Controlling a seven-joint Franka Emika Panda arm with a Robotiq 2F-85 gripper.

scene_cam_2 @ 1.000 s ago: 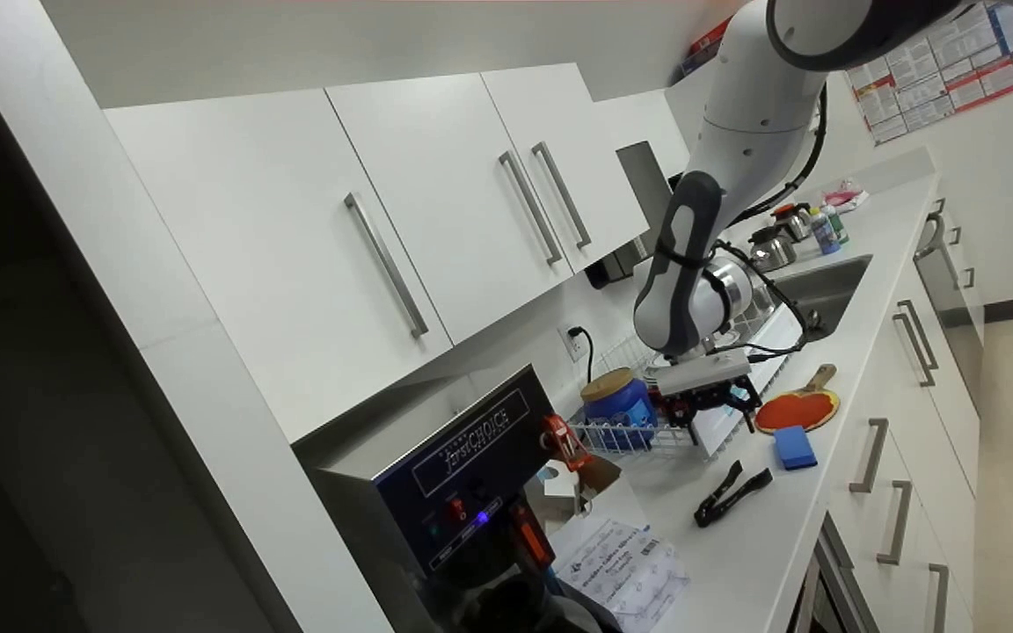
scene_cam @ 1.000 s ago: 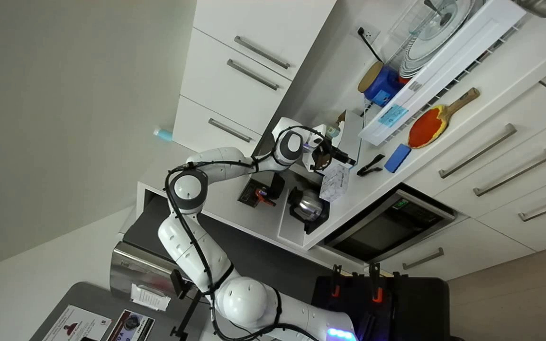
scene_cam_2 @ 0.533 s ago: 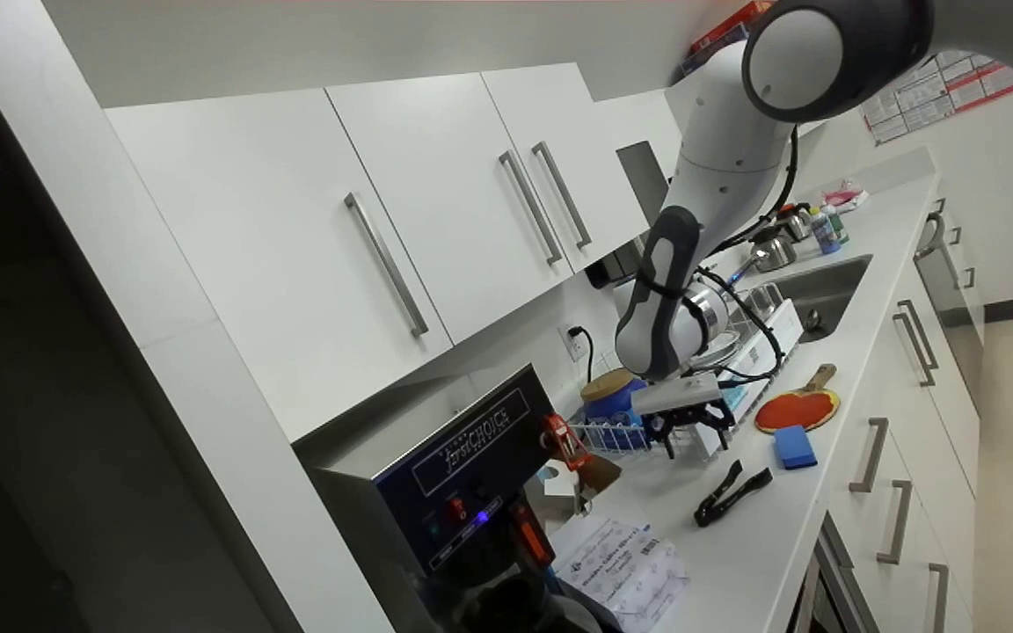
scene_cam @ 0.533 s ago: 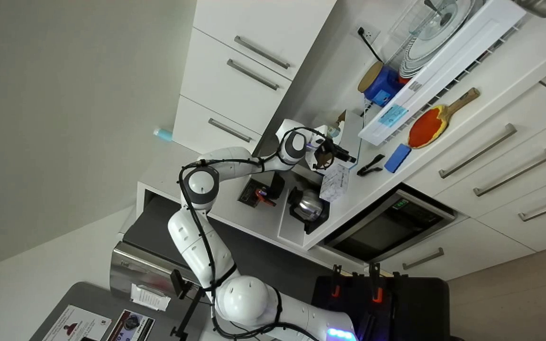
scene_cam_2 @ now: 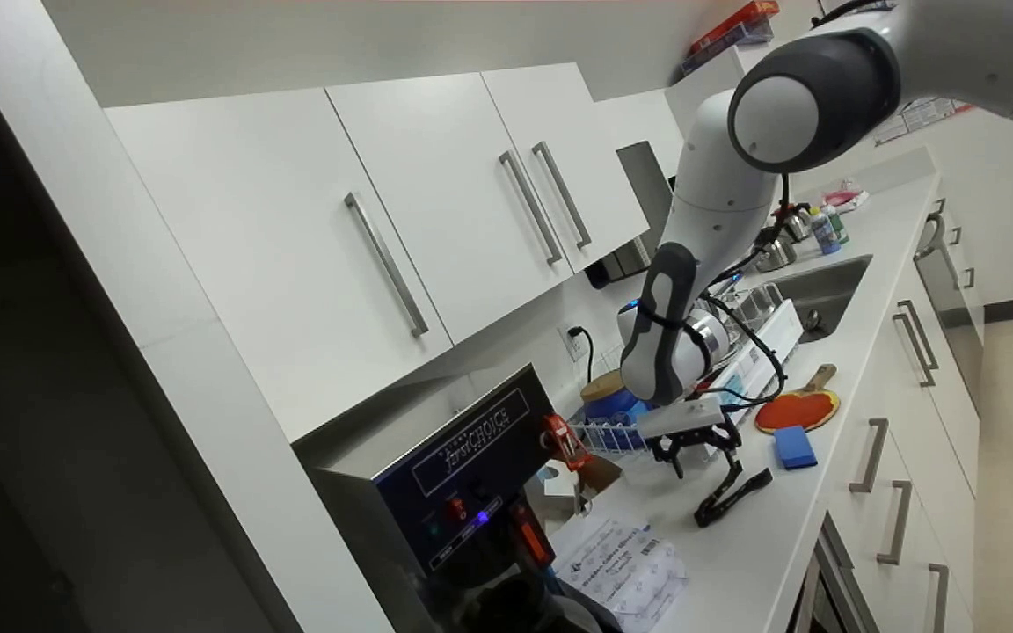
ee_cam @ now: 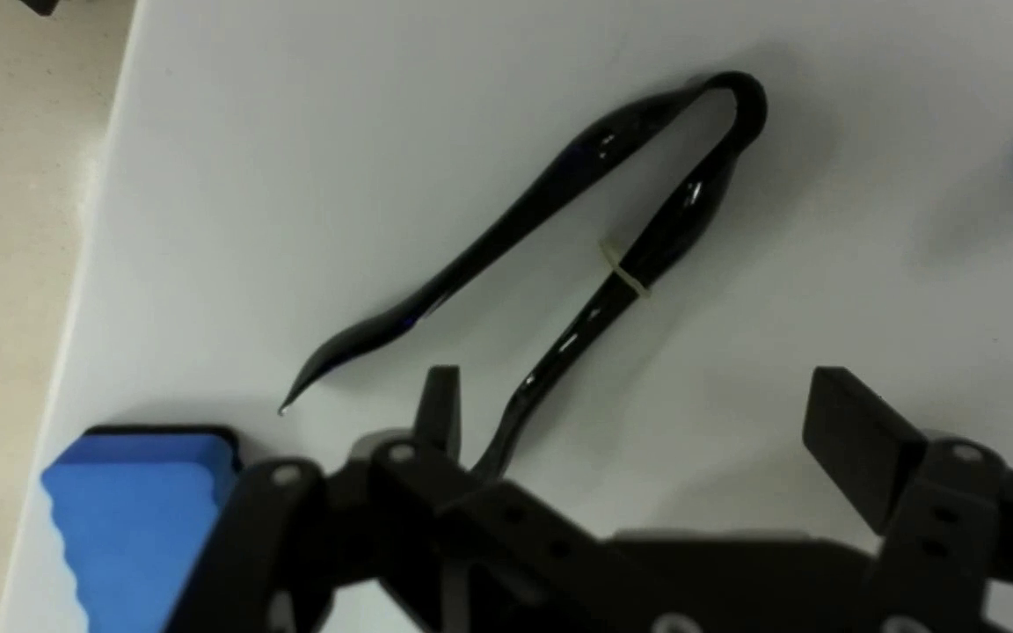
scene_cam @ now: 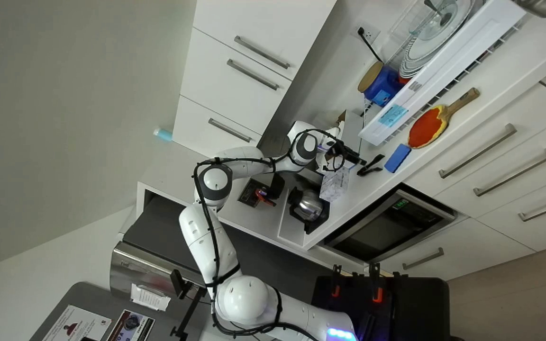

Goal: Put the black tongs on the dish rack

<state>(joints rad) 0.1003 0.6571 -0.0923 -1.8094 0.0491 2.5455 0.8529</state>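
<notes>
White dish rack [scene_cam_2: 594,437] holds plates [scene_cam: 417,54] and blue jar [scene_cam: 383,85]; gripper [ee_cam: 636,387] stands wide near black tongs [ee_cam: 564,180].

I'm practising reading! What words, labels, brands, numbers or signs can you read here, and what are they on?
"firstCHOICE": on the dark machine panel.
Too small or blurred to read: that panel's smaller markings, green microwave digits, blue sticker near the plates, printed packet, wall poster, lower-left posters.

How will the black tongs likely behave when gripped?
The black tongs may be slippery: glossy highlights show along them. Squeezed from both sides, they'd probably flex closed, being splayed from one bend. Rolling looks unlikely: they lie spread on the white counter.
</notes>
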